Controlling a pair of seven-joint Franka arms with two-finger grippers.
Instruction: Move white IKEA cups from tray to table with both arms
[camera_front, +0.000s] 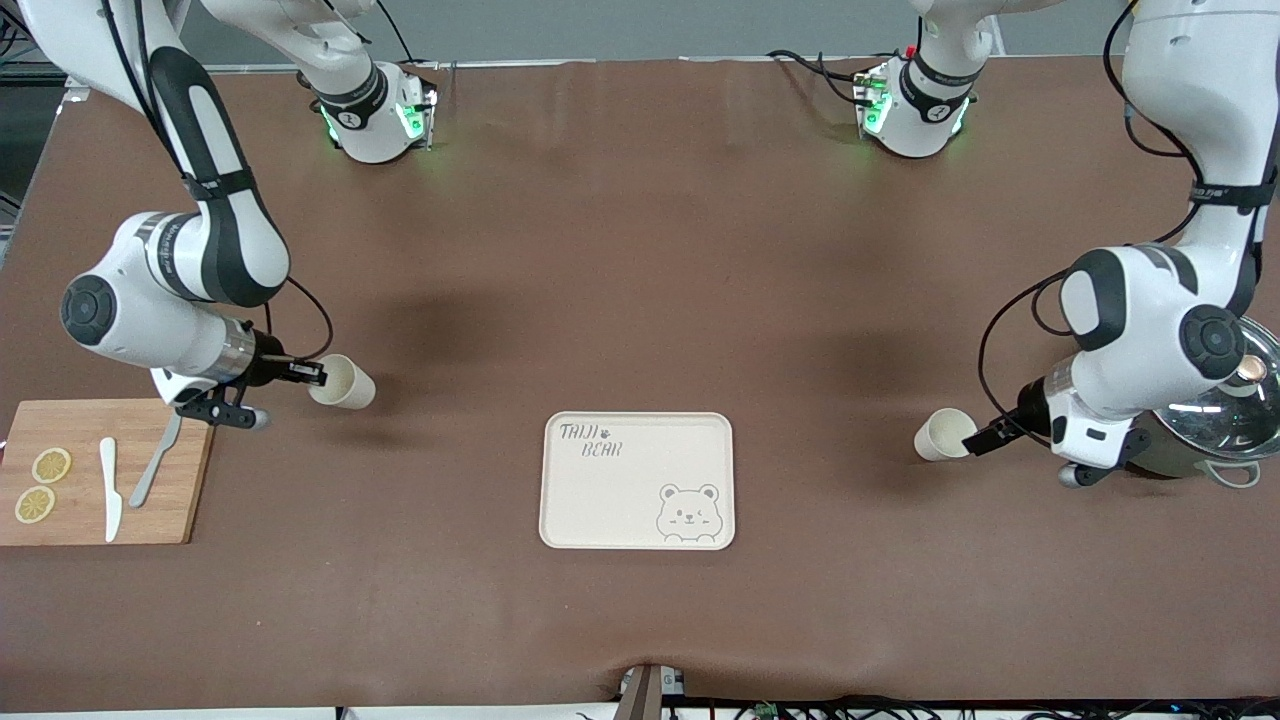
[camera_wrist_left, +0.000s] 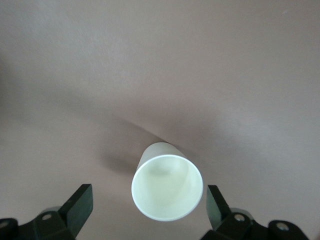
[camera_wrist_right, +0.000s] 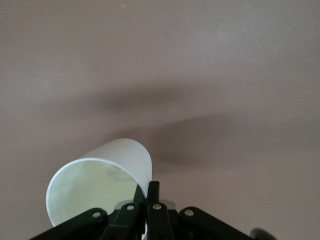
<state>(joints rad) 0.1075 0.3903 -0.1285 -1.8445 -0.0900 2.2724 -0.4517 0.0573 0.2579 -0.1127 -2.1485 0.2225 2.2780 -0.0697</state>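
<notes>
Two white cups show. My right gripper (camera_front: 312, 373) is shut on the rim wall of one cup (camera_front: 343, 382), one finger inside and one outside. That cup is held upright, low over the table beside the cutting board. In the right wrist view the gripper (camera_wrist_right: 150, 188) pinches the cup (camera_wrist_right: 100, 175). The other cup (camera_front: 941, 434) stands upright toward the left arm's end, its mouth facing my left gripper (camera_front: 976, 437). In the left wrist view the left gripper (camera_wrist_left: 147, 201) is open. Its fingers (camera_wrist_left: 79, 202) flank the cup (camera_wrist_left: 167, 187) without touching it.
A cream bear-printed tray (camera_front: 620, 500) lies mid-table, nearer the front camera than both cups. A wooden cutting board (camera_front: 150, 520) with lemon slices, a white knife (camera_front: 110, 487) and a grey utensil sits at the right arm's end. A glass-lidded pot (camera_front: 1228, 405) stands at the left arm's end.
</notes>
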